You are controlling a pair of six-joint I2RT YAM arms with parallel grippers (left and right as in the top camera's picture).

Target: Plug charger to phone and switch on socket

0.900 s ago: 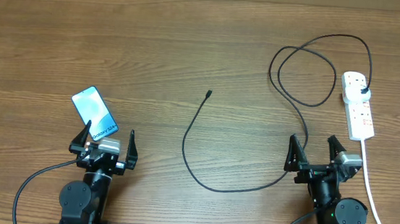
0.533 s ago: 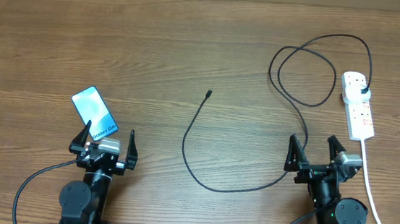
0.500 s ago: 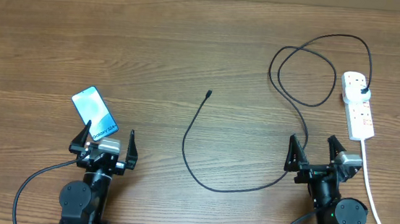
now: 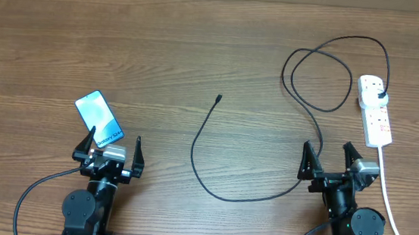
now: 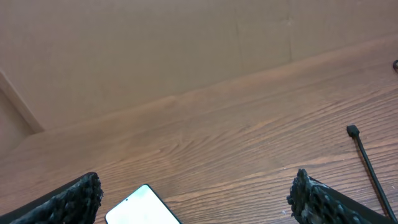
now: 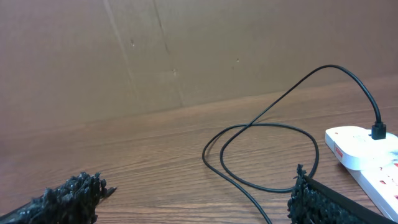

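The phone (image 4: 99, 117) lies face up with a light blue screen at the left of the table, just beyond my left gripper (image 4: 109, 149), which is open and empty. The left wrist view catches the phone's top corner (image 5: 144, 209) between the spread fingers. The charger cable (image 4: 205, 166) runs from its small plug tip (image 4: 219, 98) (image 5: 353, 130) in a long curve to a loop (image 4: 318, 80) (image 6: 261, 155), ending in a black plug (image 4: 381, 96) (image 6: 377, 130) seated in the white socket strip (image 4: 374, 111) (image 6: 364, 152). My right gripper (image 4: 330, 160) stands open, empty, in front of the strip.
A thick white cord (image 4: 389, 198) runs from the strip toward the front edge, right of my right arm. A brown cardboard wall (image 5: 155, 43) closes the far side of the wooden table (image 4: 161, 60).
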